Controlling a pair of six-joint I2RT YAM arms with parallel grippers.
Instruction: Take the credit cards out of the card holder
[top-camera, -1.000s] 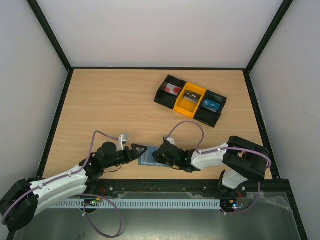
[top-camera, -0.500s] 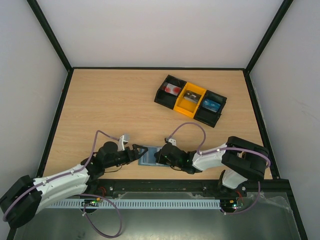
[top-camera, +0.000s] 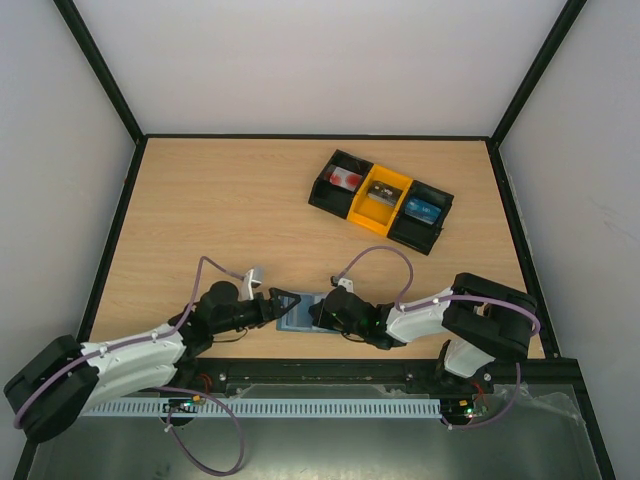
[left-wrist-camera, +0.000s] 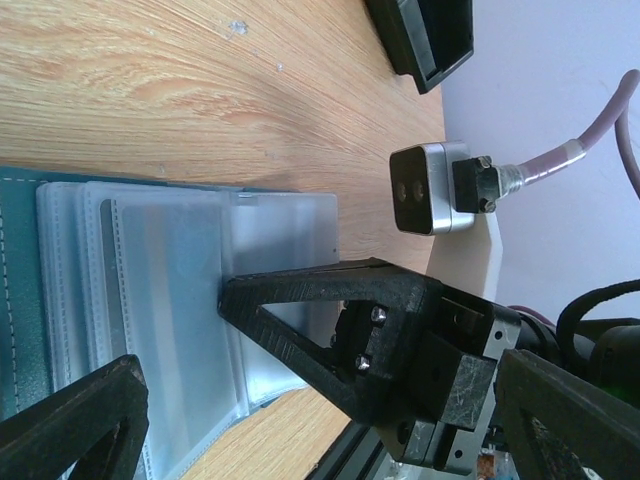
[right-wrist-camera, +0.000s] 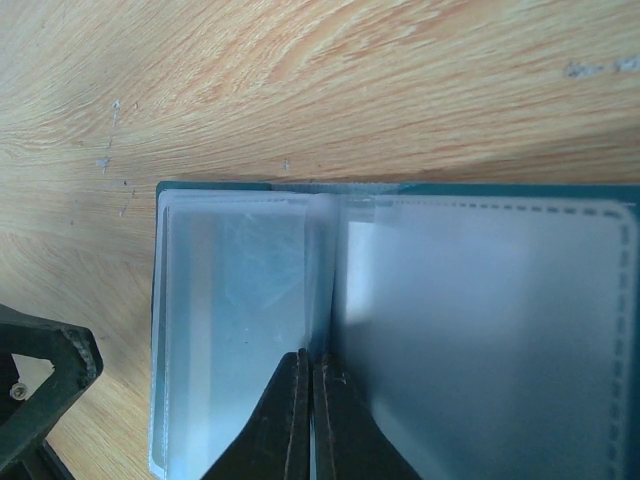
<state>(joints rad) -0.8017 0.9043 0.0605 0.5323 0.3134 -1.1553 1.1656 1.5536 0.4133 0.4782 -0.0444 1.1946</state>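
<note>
As the card holder (right-wrist-camera: 420, 300) lies open, right claw (right-wrist-camera: 308, 400) together at its fold, left claw (top-camera: 284, 307) spread apart

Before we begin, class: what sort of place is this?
Probably a robotics lab test cell: a wooden table boxed in by plain white walls on a black frame, with a left arm and right arm bolted at its near edge.

The left arm (top-camera: 130, 351) and right arm (top-camera: 418, 318) wear white shells over black joints, trail mauve cables (left-wrist-camera: 585, 148), and end in black open-framed triangular fingers (left-wrist-camera: 320, 285) fixed with small silver screws (left-wrist-camera: 376, 314).
</note>
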